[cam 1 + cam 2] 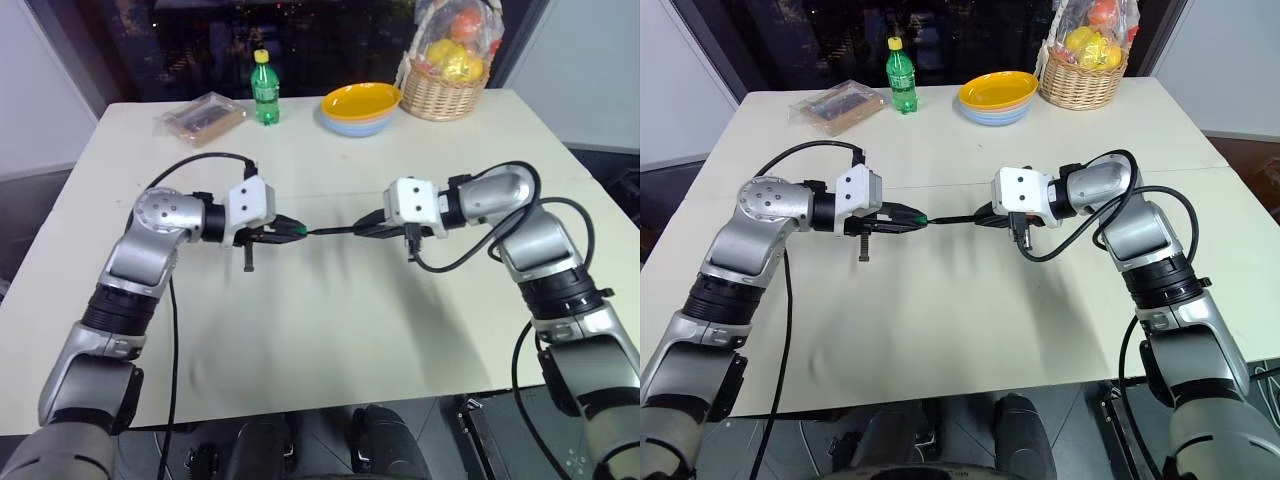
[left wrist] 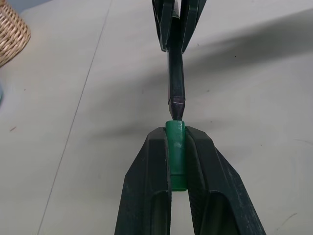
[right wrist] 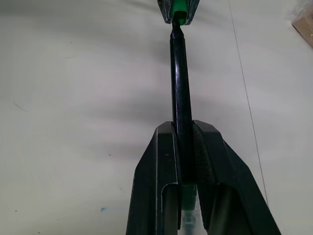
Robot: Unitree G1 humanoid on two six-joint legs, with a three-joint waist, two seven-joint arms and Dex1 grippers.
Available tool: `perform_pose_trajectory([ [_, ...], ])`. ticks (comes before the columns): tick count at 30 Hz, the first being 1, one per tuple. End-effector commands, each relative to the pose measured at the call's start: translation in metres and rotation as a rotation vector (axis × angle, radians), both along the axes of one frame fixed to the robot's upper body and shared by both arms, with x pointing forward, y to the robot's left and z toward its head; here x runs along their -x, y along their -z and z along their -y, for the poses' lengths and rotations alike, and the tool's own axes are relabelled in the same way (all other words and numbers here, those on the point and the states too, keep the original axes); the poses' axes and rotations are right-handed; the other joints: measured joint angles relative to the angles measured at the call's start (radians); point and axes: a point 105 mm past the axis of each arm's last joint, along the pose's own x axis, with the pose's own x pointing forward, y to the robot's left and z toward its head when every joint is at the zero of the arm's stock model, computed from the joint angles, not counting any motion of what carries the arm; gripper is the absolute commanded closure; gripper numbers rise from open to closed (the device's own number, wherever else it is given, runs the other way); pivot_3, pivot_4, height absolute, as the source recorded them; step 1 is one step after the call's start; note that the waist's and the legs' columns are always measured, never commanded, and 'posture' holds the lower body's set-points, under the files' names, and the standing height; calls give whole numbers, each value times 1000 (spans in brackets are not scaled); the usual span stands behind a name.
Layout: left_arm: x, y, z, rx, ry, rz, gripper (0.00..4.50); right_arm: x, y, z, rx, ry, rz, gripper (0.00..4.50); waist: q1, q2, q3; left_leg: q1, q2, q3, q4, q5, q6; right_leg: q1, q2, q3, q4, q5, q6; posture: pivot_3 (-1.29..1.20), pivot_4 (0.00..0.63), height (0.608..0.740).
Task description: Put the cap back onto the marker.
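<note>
left pincer [image 2: 177,161] clamped on cap [image 2: 176,147] | right pincer [image 3: 185,152] clamped on marker [image 3: 180,78] | tip at cap mouth | mid-table [image 1: 330,330], bare around

Along the far edge of the pale table [image 1: 330,330] stand, left to right, a clear-wrapped flat box [image 1: 203,118], a green bottle [image 1: 264,88] with yellow lid, stacked yellow and blue bowls [image 1: 361,108], and a wicker fruit basket [image 1: 445,75].

Bright overhead light is washing the table [image 1: 330,330] evenly, soft blurred shadows are spreading beneath both arms, and the window behind is staying dark.
</note>
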Motion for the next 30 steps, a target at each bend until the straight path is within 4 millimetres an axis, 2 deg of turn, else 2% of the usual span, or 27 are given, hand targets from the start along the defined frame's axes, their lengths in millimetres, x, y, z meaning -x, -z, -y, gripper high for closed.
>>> perform_pose_trajectory([
  [1, 7, -14, 10, 29, 51, 60, 4500, 4, -6, -5, -6, -26, 21, 4480, 0, 0, 0, 0, 0, 0, 0, 0, 0, 0, 0, 0, 0, 0, 0, 0, 150, 740],
  [7, 8, -2, 13, 13, 67, 29, 4500, 8, -19, -15, -48, -49, 25, 4480, 0, 0, 0, 0, 0, 0, 0, 0, 0, 0, 0, 0, 0, 0, 0, 0, 150, 740],
  [16, 5, 18, 6, -36, 59, 5, 4500, 10, -25, -18, -61, -55, 28, 4480, 0, 0, 0, 0, 0, 0, 0, 0, 0, 0, 0, 0, 0, 0, 0, 0, 150, 740],
  [30, 1, 10, 10, 18, 58, -6, 4500, 14, -22, -28, -49, -78, 65, 4480, 0, 0, 0, 0, 0, 0, 0, 0, 1, 0, 0, 0, 0, 0, 0, 0, 150, 740],
])
